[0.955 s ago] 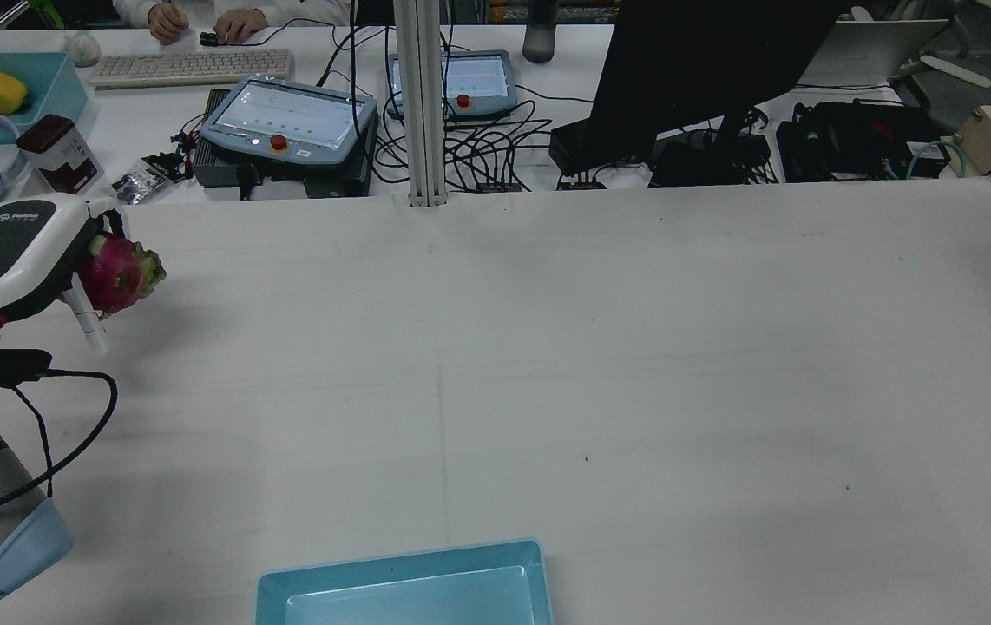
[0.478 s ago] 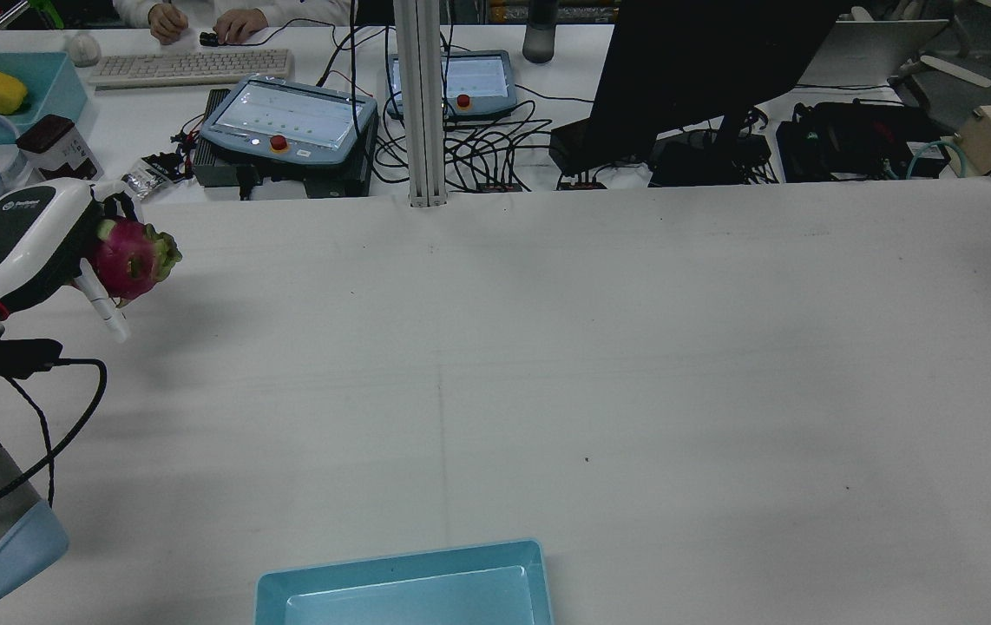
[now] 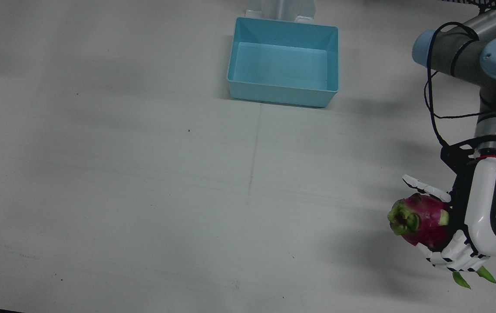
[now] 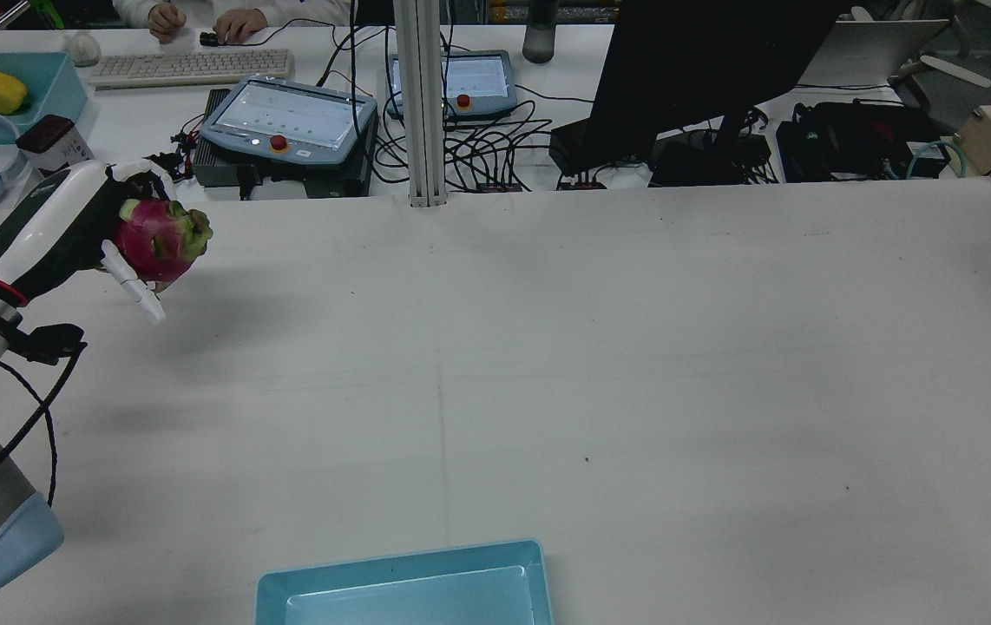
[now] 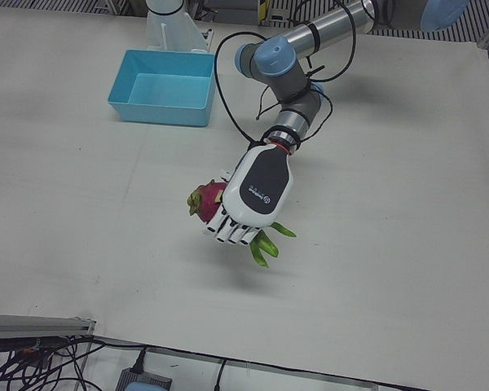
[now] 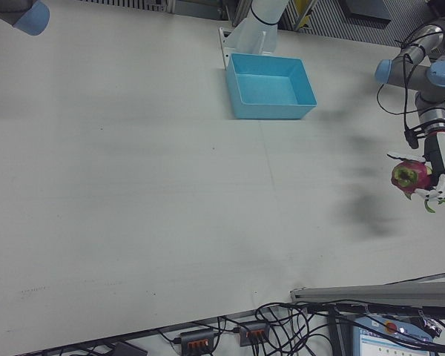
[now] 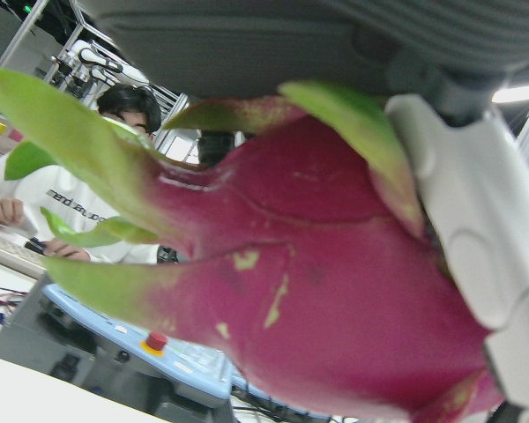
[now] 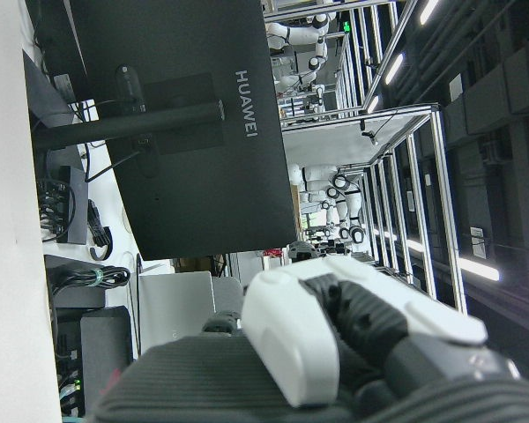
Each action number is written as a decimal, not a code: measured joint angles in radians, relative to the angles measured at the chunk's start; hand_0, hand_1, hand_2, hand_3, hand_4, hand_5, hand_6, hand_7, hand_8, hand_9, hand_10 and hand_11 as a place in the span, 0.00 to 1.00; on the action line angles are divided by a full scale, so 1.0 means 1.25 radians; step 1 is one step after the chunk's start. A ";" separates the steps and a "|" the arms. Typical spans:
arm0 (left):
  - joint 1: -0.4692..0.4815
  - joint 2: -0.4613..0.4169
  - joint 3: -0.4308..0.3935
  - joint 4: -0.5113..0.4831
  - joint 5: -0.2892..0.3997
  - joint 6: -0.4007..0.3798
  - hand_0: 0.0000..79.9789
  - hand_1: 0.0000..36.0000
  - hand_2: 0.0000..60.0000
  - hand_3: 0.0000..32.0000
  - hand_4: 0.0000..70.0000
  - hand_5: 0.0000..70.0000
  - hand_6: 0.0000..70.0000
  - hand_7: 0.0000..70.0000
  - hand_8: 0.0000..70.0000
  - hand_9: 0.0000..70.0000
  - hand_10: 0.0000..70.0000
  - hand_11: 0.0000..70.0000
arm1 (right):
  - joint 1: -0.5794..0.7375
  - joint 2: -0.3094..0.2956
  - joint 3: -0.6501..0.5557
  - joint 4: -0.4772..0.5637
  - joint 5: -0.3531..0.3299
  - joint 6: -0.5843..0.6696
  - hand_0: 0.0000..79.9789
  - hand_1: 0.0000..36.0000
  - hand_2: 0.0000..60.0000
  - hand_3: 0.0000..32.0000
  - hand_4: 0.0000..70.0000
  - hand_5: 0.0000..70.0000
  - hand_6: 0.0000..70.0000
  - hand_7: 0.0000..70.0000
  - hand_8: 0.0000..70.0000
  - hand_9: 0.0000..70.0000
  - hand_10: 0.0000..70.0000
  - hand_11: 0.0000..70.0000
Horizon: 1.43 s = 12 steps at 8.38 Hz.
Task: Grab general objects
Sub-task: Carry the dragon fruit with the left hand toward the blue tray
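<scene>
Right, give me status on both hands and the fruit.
Left hand shut on the dragon fruit, held clear above the table. Right hand: state cannot be told. Blue bin empty, path to it unobstructed.

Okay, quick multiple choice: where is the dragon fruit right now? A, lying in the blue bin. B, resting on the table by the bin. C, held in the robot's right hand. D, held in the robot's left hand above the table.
D: the left hand is closed around the dragon fruit, which casts a shadow on the table below, while the blue bin holds nothing.
</scene>
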 measured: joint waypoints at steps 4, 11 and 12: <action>-0.020 0.000 0.002 -0.162 0.196 -0.111 0.52 0.72 1.00 0.00 0.56 1.00 0.85 1.00 0.77 1.00 0.90 1.00 | 0.000 0.000 0.000 0.000 0.000 0.000 0.00 0.00 0.00 0.00 0.00 0.00 0.00 0.00 0.00 0.00 0.00 0.00; 0.073 -0.006 -0.084 -0.220 0.443 -0.225 0.62 0.86 1.00 0.00 0.90 1.00 1.00 1.00 0.98 1.00 1.00 1.00 | 0.000 0.000 -0.001 0.000 0.000 0.000 0.00 0.00 0.00 0.00 0.00 0.00 0.00 0.00 0.00 0.00 0.00 0.00; 0.113 -0.007 -0.105 -0.220 0.448 -0.225 0.66 0.92 1.00 0.00 0.97 1.00 1.00 1.00 1.00 1.00 1.00 1.00 | 0.000 0.000 -0.001 0.000 0.000 0.000 0.00 0.00 0.00 0.00 0.00 0.00 0.00 0.00 0.00 0.00 0.00 0.00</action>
